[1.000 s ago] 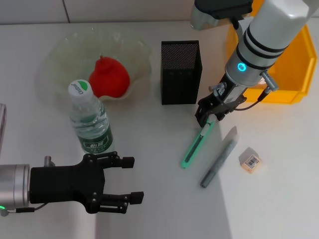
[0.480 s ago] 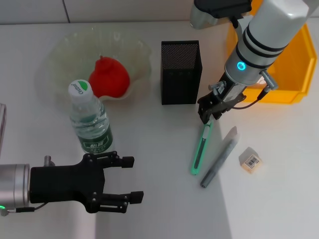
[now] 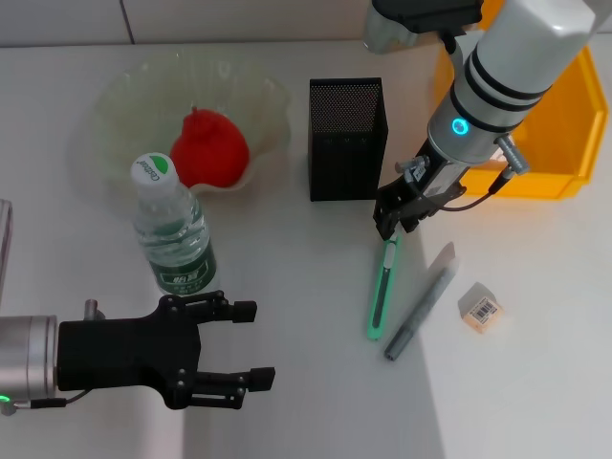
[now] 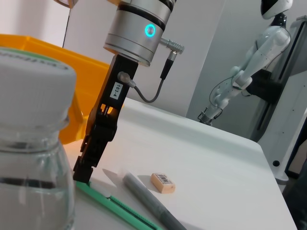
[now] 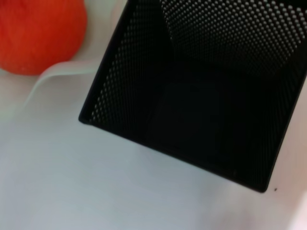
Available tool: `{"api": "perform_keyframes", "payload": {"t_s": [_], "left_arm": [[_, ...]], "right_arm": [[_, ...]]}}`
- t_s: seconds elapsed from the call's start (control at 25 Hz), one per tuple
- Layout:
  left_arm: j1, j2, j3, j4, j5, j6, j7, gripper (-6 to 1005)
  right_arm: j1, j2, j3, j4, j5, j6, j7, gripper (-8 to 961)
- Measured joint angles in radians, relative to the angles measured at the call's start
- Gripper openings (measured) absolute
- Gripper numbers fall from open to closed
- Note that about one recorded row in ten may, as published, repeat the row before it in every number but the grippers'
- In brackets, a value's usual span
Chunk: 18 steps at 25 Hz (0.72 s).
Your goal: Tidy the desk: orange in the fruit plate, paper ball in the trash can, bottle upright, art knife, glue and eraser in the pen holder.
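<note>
While the right gripper (image 3: 390, 222) stands low beside the pen holder (image 3: 347, 139), its fingers pinch the upper end of the green knife (image 3: 380, 292), whose lower end rests on the table (image 3: 287, 287). From the fingertips the knife slopes down toward the robot, lying just beside the grey glue stick (image 3: 421, 304); the eraser (image 3: 480, 308) sits a little farther right. An orange (image 3: 209, 148) lies in the plate (image 3: 124, 105), and the bottle (image 3: 172, 229) stands upright near it. Near the front edge, the left gripper (image 3: 244, 344) hovers with fingers spread, holding nothing.
</note>
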Motion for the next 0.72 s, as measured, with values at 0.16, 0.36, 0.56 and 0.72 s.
{"api": "perform_keyframes", "payload": {"t_s": [0.16, 0.36, 0.56, 0.72], "left_arm": [[0.0, 0.001, 0.001, 0.0, 0.0, 0.0, 0.0, 859], [-0.001, 0.003, 0.001, 0.0, 0.0, 0.0, 0.005, 859], [-0.001, 0.003, 0.001, 0.0, 0.0, -0.001, 0.009, 860], [-0.001, 0.003, 0.001, 0.0, 0.0, -0.001, 0.01, 860]], "right_arm": [[-0.011, 0.0, 0.034, -0.002, 0.001, -0.015, 0.001, 288], [-0.04, 0.0, 0.067, -0.018, 0.008, -0.022, 0.002, 288], [-0.043, 0.0, 0.068, -0.021, 0.009, -0.017, 0.002, 288], [-0.039, 0.0, 0.069, -0.02, 0.009, -0.013, 0.003, 288]]}}
